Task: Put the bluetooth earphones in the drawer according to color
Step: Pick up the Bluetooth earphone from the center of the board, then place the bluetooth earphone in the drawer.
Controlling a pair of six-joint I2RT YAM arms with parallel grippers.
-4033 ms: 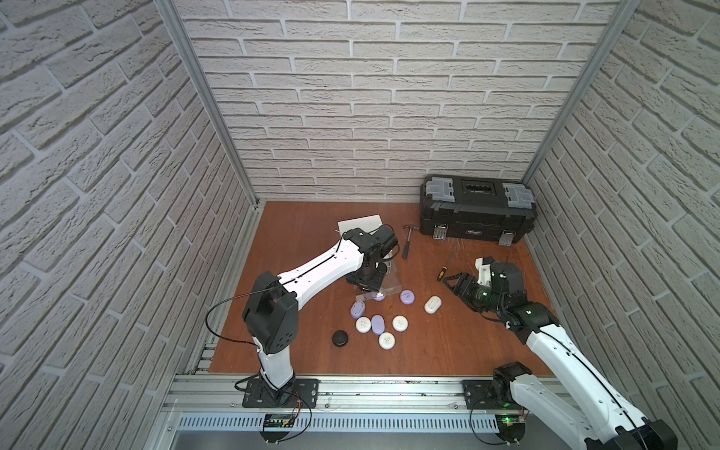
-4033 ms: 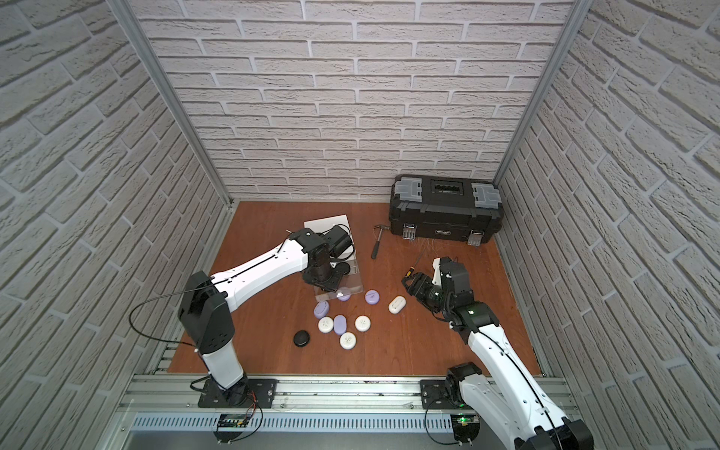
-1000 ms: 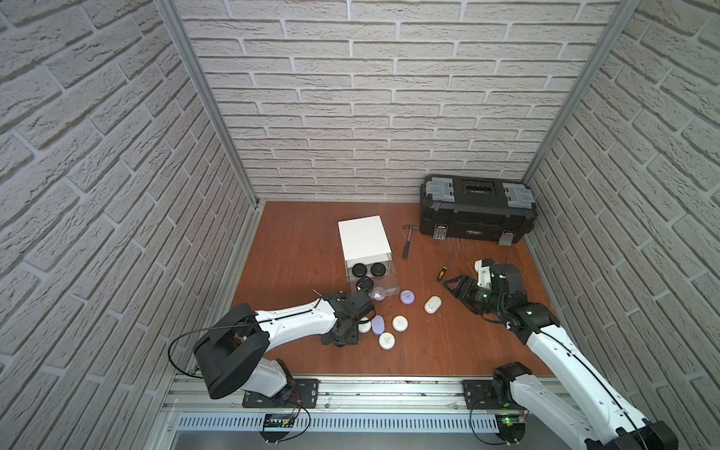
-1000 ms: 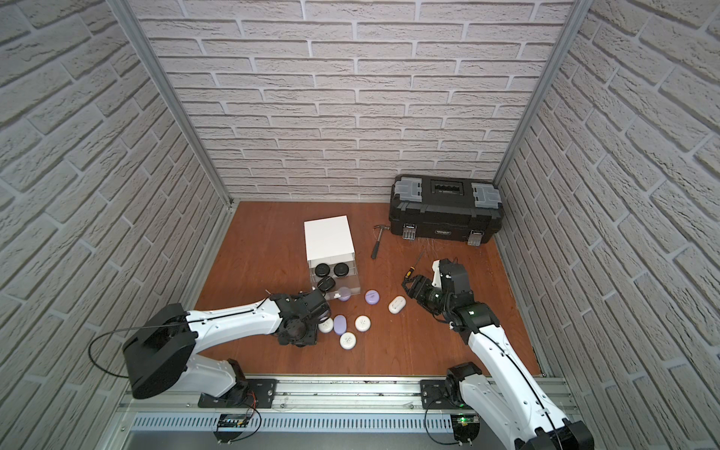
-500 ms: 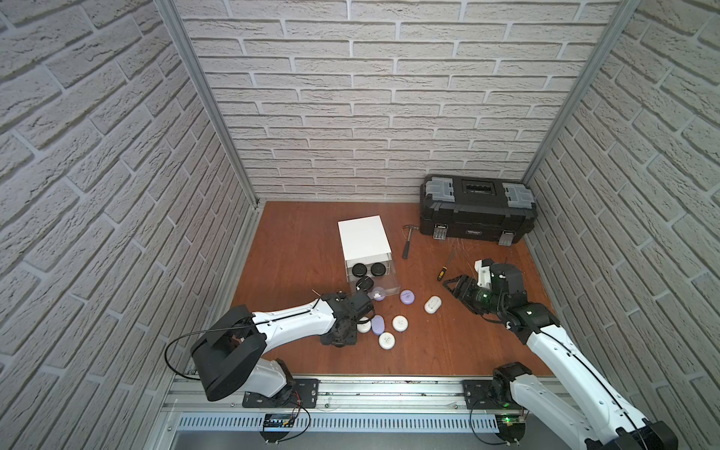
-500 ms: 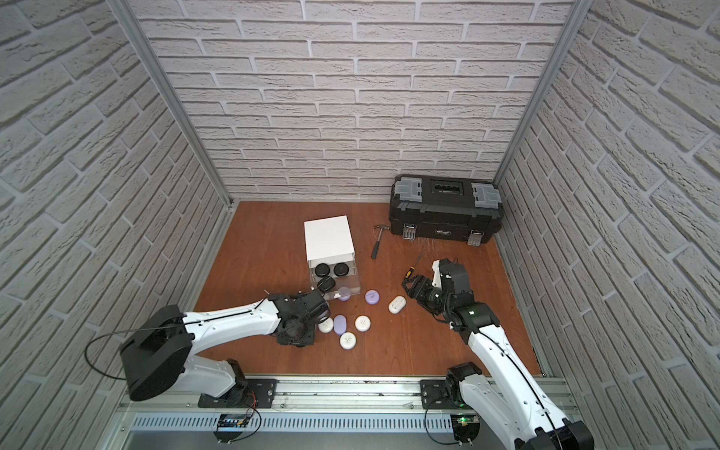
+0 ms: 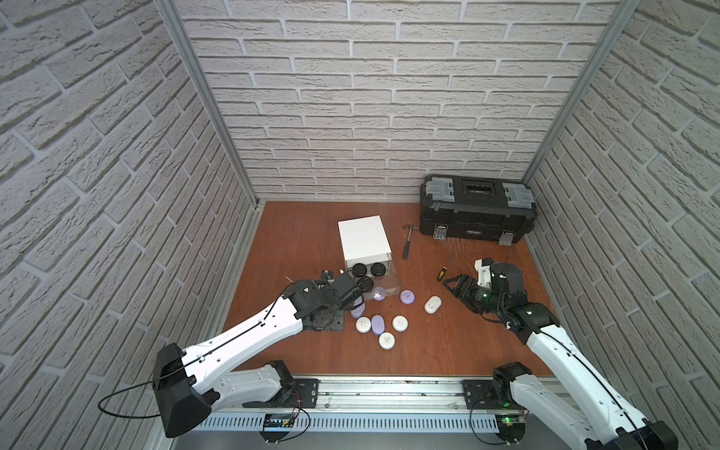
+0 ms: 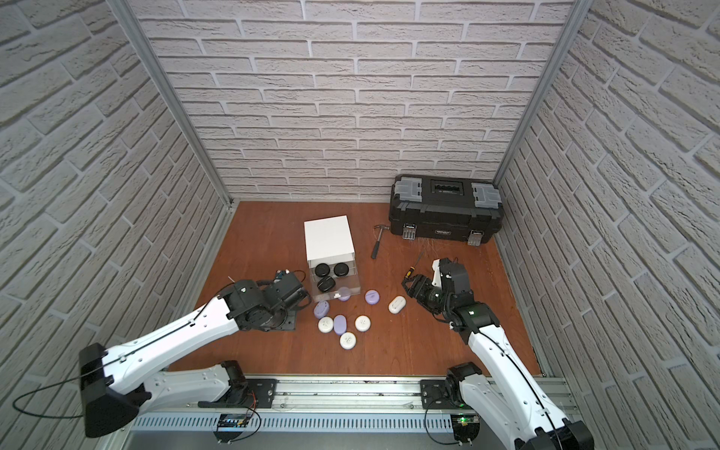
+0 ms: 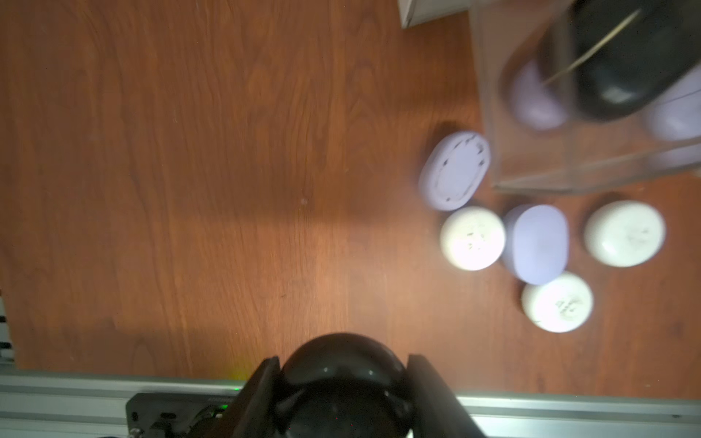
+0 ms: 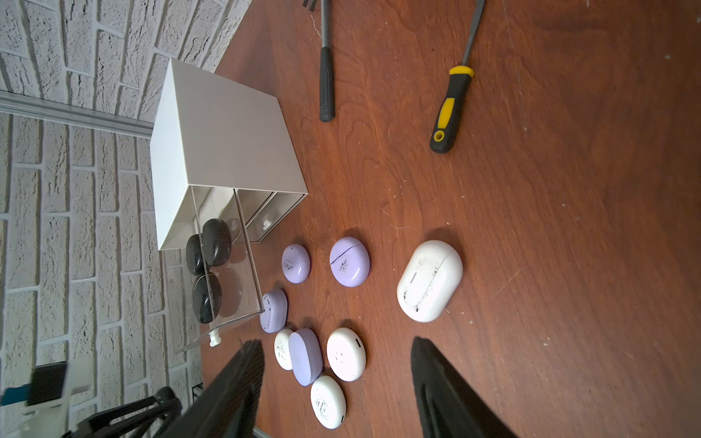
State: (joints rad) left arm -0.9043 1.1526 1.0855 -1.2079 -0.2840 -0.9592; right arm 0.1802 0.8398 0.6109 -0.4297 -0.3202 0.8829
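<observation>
Item: left gripper point(image 9: 341, 383), jaws clamped on both flanks of one black earphone case point(image 9: 341, 364), a round, glossy, smooth-domed pebble that fills the gap between them. Position: held clear of the wooden tabletop point(image 9: 189, 189), just beside the pulled-out top drawer point(image 10: 244, 299) of the white drawer cabinet point(image 7: 364, 237). Drawer contents: three black cases point(image 8: 322, 269) behind clear plastic walls, with bare floor left toward the pull. Handling note, as a judgement: the held case belongs with these. Bring it above the thin clear wall rather than against it, centre it over the bare floor and part the jaws only when it is low inside. The shell looks slick and would roll or bounce from any height, and a knock could shift the light drawer. Loose stock on the table, in front of the drawer: four lavender cases point(image 10: 349, 261), one showing through the drawer's clear front in both top views, two touching white neighbours. Four white cases point(image 10: 346, 354), three round and clustered; the larger oval one point(image 10: 429, 280) sits apart. Many are scuffed with dark specks. Right gripper point(image 10: 335, 341): jaws partly open, holding nothing, near the oval white case. Not stock: yellow-handled screwdriver point(image 10: 451, 110), hammer point(image 7: 407, 243), black toolbox point(image 7: 477, 212).
</observation>
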